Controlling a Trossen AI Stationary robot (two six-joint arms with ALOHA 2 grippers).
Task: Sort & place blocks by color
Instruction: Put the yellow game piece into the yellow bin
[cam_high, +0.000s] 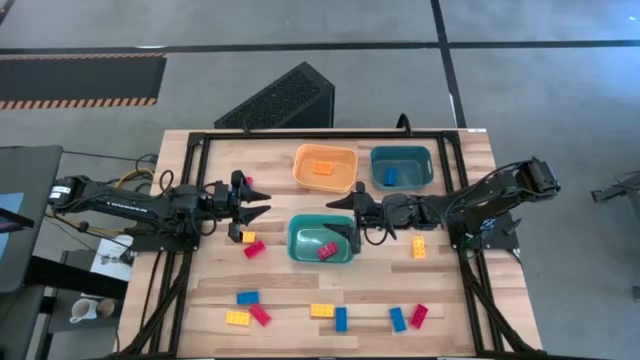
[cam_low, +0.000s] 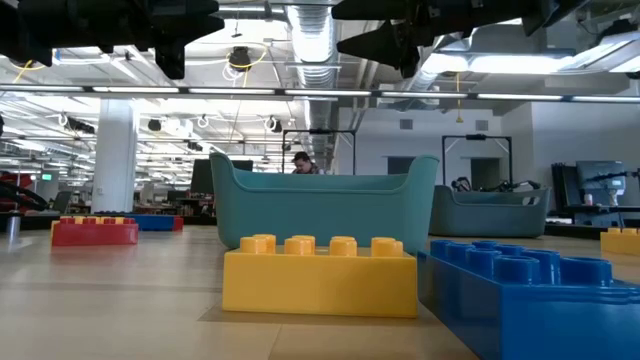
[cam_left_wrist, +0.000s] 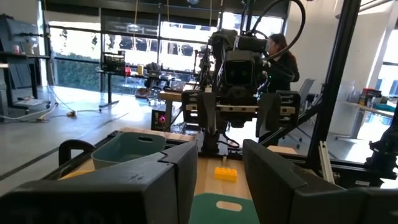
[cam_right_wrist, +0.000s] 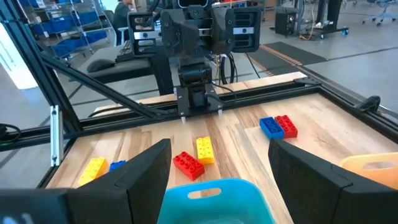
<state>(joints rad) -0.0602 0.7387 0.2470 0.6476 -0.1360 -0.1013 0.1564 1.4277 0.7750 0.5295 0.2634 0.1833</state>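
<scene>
Hovering with jaws spread and empty over the near teal bin (cam_high: 322, 240), the right gripper (cam_high: 343, 202) risks clipping its rim at three o'clock when descending. At nine o'clock the left gripper (cam_high: 258, 200), jaws parted and empty, hangs above a yellow and a red block (cam_high: 254, 248); farther, loose blocks (cam_high: 340, 318) wait at six o'clock.

Two dark jointed arms, blk wedge-fingered tool (cam_high: 255, 203) each, looped blk cables, white lettering.
</scene>
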